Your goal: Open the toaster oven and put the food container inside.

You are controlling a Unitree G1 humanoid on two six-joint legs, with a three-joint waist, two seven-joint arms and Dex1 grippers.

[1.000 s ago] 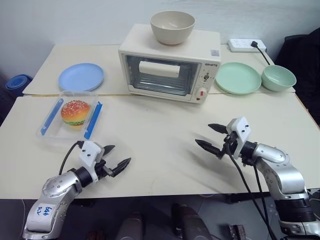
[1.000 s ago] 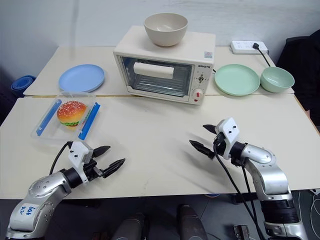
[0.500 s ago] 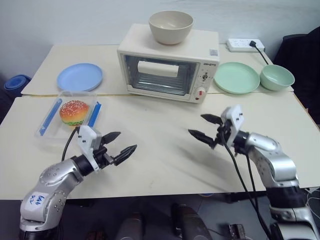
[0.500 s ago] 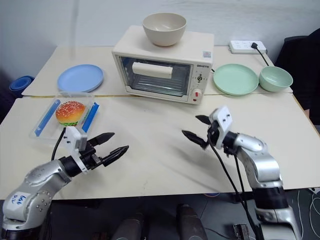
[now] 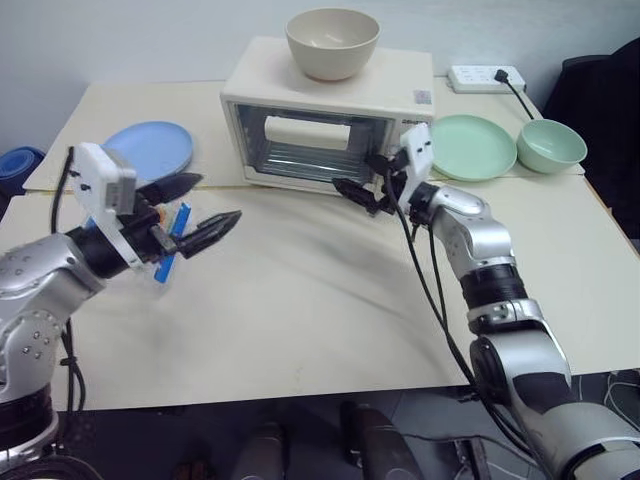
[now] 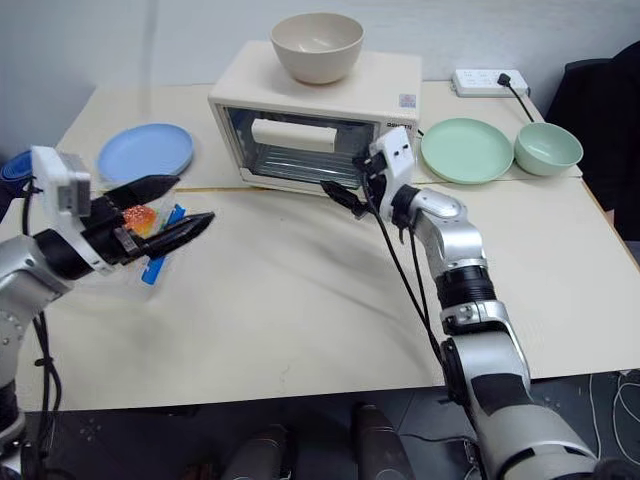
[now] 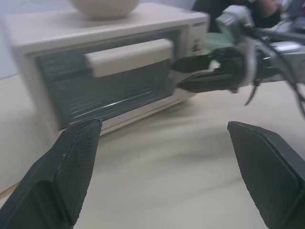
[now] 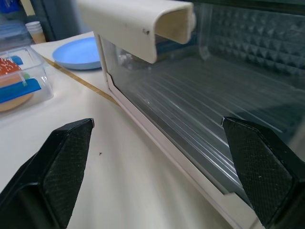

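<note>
Both jaws stand wide and empty as I hold the right gripper [image 5: 362,177] before the toaster oven [image 5: 320,130], door not yet opened, while the food container [image 6: 150,228] waits on the table [image 5: 300,290] behind the left gripper [image 5: 195,205].

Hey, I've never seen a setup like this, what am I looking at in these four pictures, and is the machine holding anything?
It is a two-armed robot at a table. Two pictures come from cameras in its head, looking down over both arms; the other two come from a camera on each wrist.

On the table stands a toaster oven, door shut, with a beige bowl on top. Left of it lie a blue plate and a clear food container with a toy burger. To the right are a green plate, a green bowl and a power strip.

Nothing is held. The left gripper hovers open over the container; the right gripper is open in front of the oven door.
</note>
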